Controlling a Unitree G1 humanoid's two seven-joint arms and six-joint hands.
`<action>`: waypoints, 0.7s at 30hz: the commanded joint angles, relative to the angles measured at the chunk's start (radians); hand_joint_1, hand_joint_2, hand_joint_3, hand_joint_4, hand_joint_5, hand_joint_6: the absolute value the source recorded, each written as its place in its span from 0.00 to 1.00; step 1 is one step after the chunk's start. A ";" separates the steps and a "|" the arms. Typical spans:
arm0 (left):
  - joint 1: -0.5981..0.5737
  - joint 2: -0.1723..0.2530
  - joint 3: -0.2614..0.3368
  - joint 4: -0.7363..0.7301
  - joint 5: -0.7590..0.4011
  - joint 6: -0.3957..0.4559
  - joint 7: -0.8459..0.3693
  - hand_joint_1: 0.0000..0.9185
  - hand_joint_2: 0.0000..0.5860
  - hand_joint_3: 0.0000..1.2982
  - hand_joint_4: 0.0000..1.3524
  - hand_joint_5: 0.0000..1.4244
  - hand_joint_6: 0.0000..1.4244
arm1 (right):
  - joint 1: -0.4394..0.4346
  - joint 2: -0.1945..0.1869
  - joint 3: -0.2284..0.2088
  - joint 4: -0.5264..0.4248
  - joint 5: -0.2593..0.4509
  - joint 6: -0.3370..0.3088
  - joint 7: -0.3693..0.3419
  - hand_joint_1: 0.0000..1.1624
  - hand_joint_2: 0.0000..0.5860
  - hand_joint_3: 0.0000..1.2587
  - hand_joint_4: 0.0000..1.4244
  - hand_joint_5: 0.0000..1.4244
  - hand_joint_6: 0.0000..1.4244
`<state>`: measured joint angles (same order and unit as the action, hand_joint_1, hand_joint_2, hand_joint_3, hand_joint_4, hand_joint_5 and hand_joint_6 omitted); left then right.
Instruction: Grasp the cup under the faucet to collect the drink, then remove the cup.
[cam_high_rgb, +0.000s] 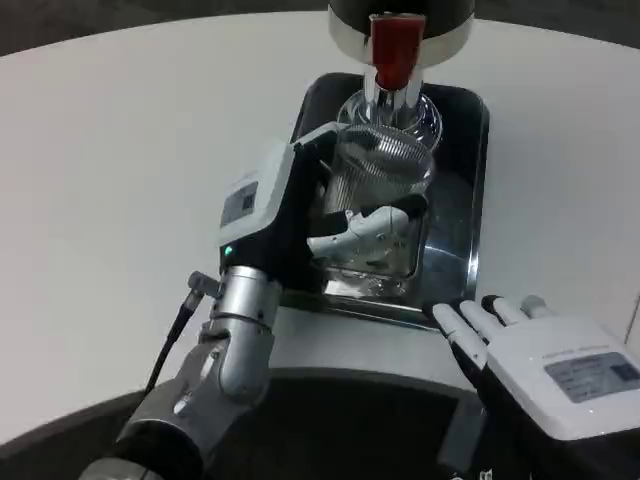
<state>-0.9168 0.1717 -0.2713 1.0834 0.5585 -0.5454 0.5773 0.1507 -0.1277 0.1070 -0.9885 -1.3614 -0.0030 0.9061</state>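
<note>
A clear ribbed glass cup (385, 175) is held up above the dark metal drip tray (455, 215), right below the faucet with its red tap handle (392, 48). My left hand (300, 215) wraps the cup from the left, white fingers (365, 228) curled across its front. The cup's lower part is hidden behind those fingers, and I cannot tell whether any drink is in it. My right hand (545, 365) lies low at the near right, in front of the tray's front edge, fingers stretched out and holding nothing.
The silver dispenser body (400, 20) rises at the back above the tray. White table (130, 150) spreads wide to the left and also to the right of the tray. A dark edge runs along the near side below my arms.
</note>
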 joint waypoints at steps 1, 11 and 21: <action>0.000 0.000 -0.022 0.022 0.009 -0.002 0.002 0.49 0.58 0.65 0.74 0.59 0.66 | 0.016 0.000 -0.010 -0.007 0.015 -0.008 -0.009 0.53 0.48 0.00 0.00 0.00 0.00; 0.017 0.031 -0.040 0.016 0.013 -0.013 0.005 0.49 0.56 0.60 0.64 0.58 0.67 | 0.003 -0.004 -0.024 -0.001 0.026 -0.010 -0.017 0.52 0.49 0.00 0.00 0.00 0.00; 0.047 0.077 -0.050 0.013 0.015 -0.028 -0.011 0.43 0.49 0.49 0.48 0.55 0.67 | 0.014 0.000 -0.017 0.019 0.017 -0.014 -0.035 0.52 0.50 0.00 0.00 0.00 0.00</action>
<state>-0.9121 0.2236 -0.3076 1.0865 0.5598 -0.5810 0.5838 0.1490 -0.1294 0.0870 -0.9852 -1.3414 -0.0077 0.8932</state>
